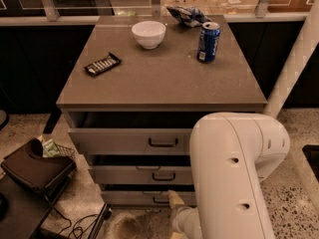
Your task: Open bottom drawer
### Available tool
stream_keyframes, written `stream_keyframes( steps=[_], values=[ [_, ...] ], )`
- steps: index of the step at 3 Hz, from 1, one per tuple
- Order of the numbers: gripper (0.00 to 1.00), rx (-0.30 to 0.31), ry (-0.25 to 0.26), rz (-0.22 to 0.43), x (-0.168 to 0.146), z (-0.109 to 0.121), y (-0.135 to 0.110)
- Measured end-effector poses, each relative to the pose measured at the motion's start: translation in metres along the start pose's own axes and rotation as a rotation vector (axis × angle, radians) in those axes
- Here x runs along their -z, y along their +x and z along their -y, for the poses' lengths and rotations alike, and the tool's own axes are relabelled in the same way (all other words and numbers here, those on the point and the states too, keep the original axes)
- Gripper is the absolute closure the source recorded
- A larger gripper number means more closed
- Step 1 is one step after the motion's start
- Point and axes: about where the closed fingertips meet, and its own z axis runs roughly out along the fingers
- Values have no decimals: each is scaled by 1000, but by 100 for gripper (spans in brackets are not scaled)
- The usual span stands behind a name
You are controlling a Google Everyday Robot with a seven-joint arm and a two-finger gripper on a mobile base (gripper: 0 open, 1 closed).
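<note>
One high camera, looking down.
It faces the grey three-drawer cabinet (114, 142) closely; the white arm (234, 178) fills the foreground, gripper (174, 202) near the bottom edge.

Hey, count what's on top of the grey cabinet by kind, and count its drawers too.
Bowl: 1
Soda can: 1
Snack bar: 1
Crumpled bag: 1
Drawers: 3 (top drawer, middle drawer, bottom drawer)
Total: 7
Gripper: low, by the bottom drawer.

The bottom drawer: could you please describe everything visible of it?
The bottom drawer is the lowest of three in the grey cabinet: a flat grey front with a small dark bar handle, a dark gap above it. The arm hides its right part. The gripper is at the handle; contact unclear.
</note>
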Motion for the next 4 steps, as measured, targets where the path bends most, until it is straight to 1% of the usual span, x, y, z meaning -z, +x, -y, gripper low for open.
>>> stream_keyframes(
  steps=[1,2,3,4],
  values=[
    [0,1,5,1,0,1,-1],
    [0,23,-2,-39,-5,1,-3],
    [0,163,-35,-177,-17,-19,18],
    [0,305,-69,-310,-46,-32,21]
  ],
)
